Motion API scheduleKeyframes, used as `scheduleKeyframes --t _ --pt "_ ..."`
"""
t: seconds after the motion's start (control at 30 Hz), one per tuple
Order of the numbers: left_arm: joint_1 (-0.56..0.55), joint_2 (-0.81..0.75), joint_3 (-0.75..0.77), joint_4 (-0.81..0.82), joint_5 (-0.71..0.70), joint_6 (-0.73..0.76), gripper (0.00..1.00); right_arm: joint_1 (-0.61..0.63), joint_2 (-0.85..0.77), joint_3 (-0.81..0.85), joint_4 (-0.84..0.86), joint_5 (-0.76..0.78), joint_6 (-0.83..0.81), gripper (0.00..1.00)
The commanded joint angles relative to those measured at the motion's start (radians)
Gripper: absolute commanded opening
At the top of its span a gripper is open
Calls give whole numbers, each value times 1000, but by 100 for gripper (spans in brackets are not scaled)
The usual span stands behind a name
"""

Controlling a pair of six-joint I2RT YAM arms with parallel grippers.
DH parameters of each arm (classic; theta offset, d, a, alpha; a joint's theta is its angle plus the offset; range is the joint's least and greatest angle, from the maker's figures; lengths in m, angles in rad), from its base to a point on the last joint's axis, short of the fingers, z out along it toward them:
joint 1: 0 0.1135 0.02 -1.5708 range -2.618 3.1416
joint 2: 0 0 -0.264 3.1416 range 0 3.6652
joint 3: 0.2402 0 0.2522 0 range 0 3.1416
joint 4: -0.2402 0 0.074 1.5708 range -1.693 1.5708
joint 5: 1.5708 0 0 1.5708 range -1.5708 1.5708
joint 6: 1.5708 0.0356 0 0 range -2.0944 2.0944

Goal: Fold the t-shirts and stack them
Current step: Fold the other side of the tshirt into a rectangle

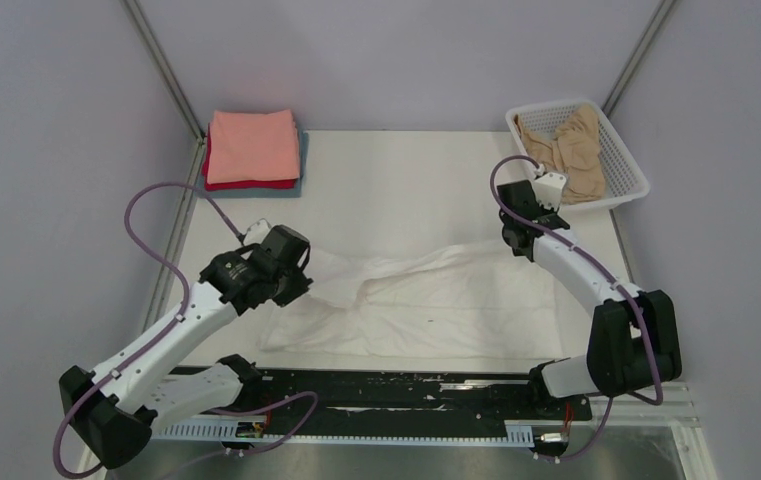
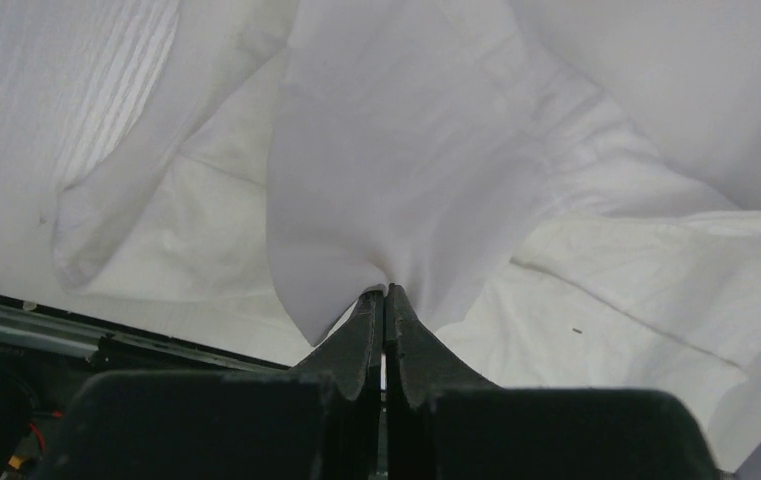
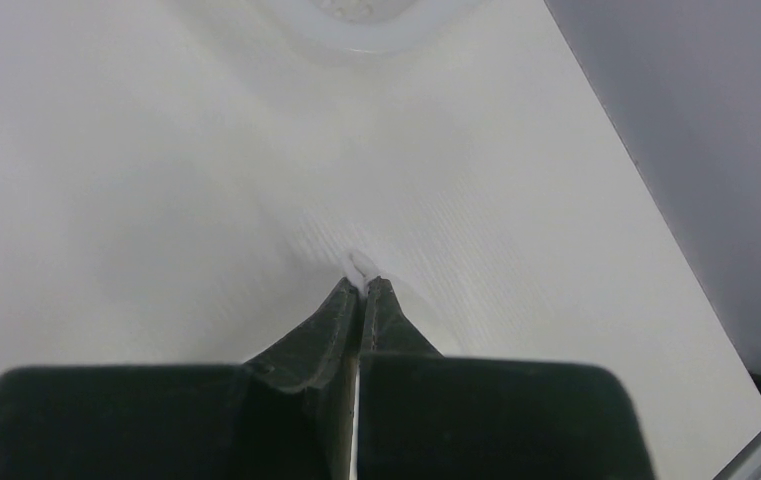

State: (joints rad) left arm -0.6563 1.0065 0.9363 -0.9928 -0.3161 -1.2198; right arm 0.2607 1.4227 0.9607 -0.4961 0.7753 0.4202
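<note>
The white t-shirt lies spread and creased across the middle of the table. My left gripper is shut on a fold of it at its left side; the cloth rises to the closed tips in the left wrist view. My right gripper is shut on a small pinch of white cloth at the shirt's far right end, seen in the right wrist view. A folded stack sits at the back left: salmon-pink shirt on top, red under it, grey-blue at the bottom. The tan shirt lies crumpled in the basket.
The white mesh basket stands at the back right corner. A black rail runs along the table's near edge between the arm bases. Grey walls and metal posts close in the left, back and right sides.
</note>
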Motion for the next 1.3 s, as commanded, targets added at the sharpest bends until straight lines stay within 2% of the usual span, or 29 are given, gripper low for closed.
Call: scheduleKeyframes --t 0.0,0.3,0.43,0.57,0.6,0.67,0.7,0.77,0.83,0.87,0.9,0.93,0.97,1.03,1.07,1.17,1.27 --pt "-27 -61 -48 -62 7 -93 0 6 -72 -20 27 20 -11 0" --pt "-77 -144 -147 -66 66 -139 0 11 -113 -62 30 24 0 2" --pt "-80 -145 -198 -60 85 -137 0 12 -109 -80 27 4 11 9" --pt "-80 -165 -242 -97 107 -104 6 11 -98 -82 -90 61 70 11" --pt "-80 -172 -252 -103 123 -89 10 12 -87 -68 -149 69 100 11" --pt "-79 -192 -282 -124 147 -47 16 16 -57 -9 -397 74 274 12" --pt "-80 -203 -303 -127 160 -16 26 34 -53 -9 -476 87 341 17" --pt "-80 -216 -328 -129 188 7 36 61 -72 -49 -582 102 495 19" --pt "-80 -221 -341 -132 201 27 46 67 -134 -97 -562 58 506 18" --pt "-79 -221 -341 -135 203 31 52 69 -170 -115 -553 39 522 21" --pt "-80 -220 -335 -142 203 45 67 70 -203 -130 -550 17 528 24" --pt "-80 -220 -329 -146 198 50 73 71 -239 -143 -556 9 539 30" --pt "-80 -216 -312 -150 195 64 82 69 -285 -155 -588 20 583 44" --pt "-79 -212 -282 -146 182 94 96 68 -358 -169 -648 73 679 92" --pt "-80 -210 -269 -142 173 103 98 67 -392 -169 -677 105 721 99" --pt "-80 -187 -199 -126 163 156 100 68 -504 -148 -678 139 735 100" --pt "-79 -150 -148 -57 118 199 100 68 -626 -165 -435 29 455 100"
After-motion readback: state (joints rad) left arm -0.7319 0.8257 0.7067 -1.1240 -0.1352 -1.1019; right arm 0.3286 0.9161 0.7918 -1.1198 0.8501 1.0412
